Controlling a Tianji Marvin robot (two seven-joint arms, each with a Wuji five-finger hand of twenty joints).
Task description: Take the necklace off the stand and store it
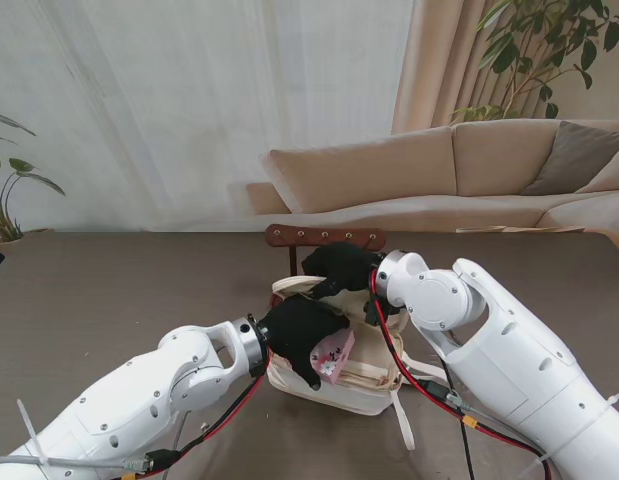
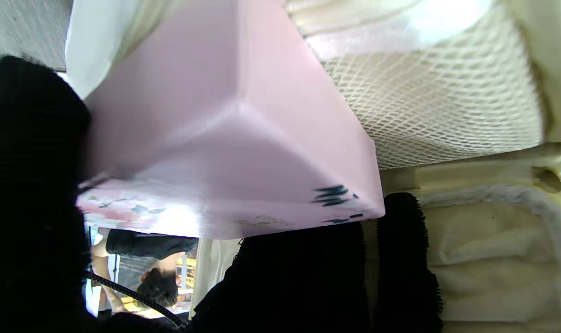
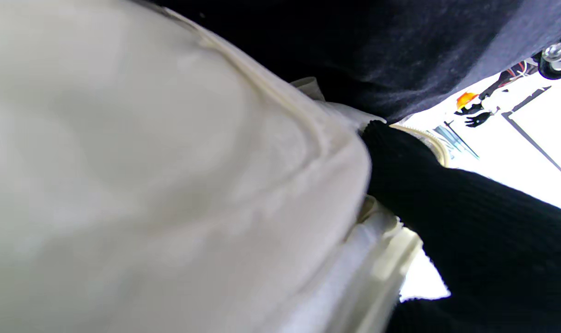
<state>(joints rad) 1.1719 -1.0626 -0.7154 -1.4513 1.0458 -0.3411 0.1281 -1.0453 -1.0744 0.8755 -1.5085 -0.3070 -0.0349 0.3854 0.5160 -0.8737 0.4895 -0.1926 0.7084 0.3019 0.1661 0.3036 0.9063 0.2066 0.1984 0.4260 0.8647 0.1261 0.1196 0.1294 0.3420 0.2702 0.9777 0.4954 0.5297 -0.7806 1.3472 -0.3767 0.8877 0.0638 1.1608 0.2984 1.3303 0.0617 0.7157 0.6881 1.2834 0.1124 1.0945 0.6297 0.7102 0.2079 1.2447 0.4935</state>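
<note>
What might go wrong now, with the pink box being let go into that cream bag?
The left hand is letting go of the pink box, so it may tilt or slip. The right hand grips only cloth at the cream bag mouth; the opening might sag shut. No necklace is visible.

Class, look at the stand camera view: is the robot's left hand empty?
No: the left hand is opening around a pink box, letting it go into the cream bag.

Room beyond the surface
Beige sofa behind far edge; white curtain; leafy plant at right.
</note>
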